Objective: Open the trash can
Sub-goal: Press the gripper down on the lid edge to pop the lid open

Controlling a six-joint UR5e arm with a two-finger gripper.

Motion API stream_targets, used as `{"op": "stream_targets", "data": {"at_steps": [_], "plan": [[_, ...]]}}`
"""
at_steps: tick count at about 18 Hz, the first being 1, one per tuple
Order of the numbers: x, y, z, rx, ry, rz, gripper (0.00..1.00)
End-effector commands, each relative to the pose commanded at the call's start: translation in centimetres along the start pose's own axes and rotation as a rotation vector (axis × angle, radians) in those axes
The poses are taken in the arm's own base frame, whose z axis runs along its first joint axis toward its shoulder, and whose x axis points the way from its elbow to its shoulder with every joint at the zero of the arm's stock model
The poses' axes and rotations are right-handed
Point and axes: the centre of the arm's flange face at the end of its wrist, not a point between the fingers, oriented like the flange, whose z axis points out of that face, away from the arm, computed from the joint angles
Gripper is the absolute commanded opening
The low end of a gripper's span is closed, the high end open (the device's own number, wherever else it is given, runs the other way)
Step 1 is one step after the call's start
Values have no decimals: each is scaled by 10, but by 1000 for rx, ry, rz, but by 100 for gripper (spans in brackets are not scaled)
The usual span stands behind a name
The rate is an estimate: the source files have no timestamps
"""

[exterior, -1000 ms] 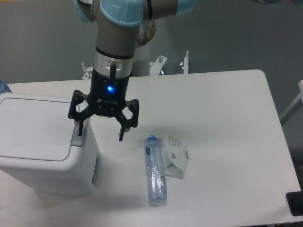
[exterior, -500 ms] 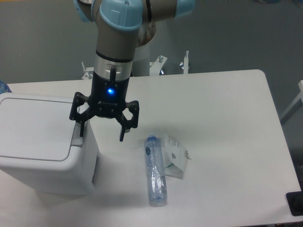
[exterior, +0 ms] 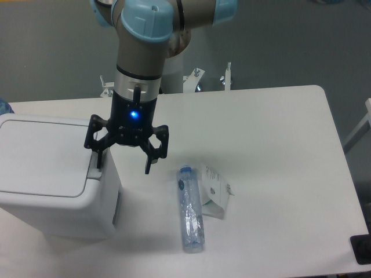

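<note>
The trash can (exterior: 52,179) is a boxy white bin at the table's left, its flat lid (exterior: 43,162) lying down shut. A grey strip (exterior: 94,172) runs along the lid's right edge. My gripper (exterior: 123,168) hangs open just above the can's right side, pointing down. Its left fingertip (exterior: 98,163) sits at the grey strip, touching or nearly so. The right fingertip (exterior: 148,168) hangs over bare table beside the can. Nothing is held between the fingers.
A clear plastic bottle (exterior: 190,211) lies on the table right of the can, with a white packet (exterior: 215,191) beside it. The white table (exterior: 278,150) stretches to the right. A dark object (exterior: 362,249) sits past the table's right front corner.
The gripper has shifted very slightly left and down toward the grey strip. The lid has not moved.
</note>
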Motion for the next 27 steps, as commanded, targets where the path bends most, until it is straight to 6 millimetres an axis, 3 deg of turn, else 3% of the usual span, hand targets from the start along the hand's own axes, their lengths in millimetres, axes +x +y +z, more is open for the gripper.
{"op": "stream_targets", "data": {"at_steps": [10,17,27], "plan": [[2,0,0,-1,0,1,100],[-1,-4,-10,12,-47,7,100],[-1,-1,-5,3,-44,5,100]]}}
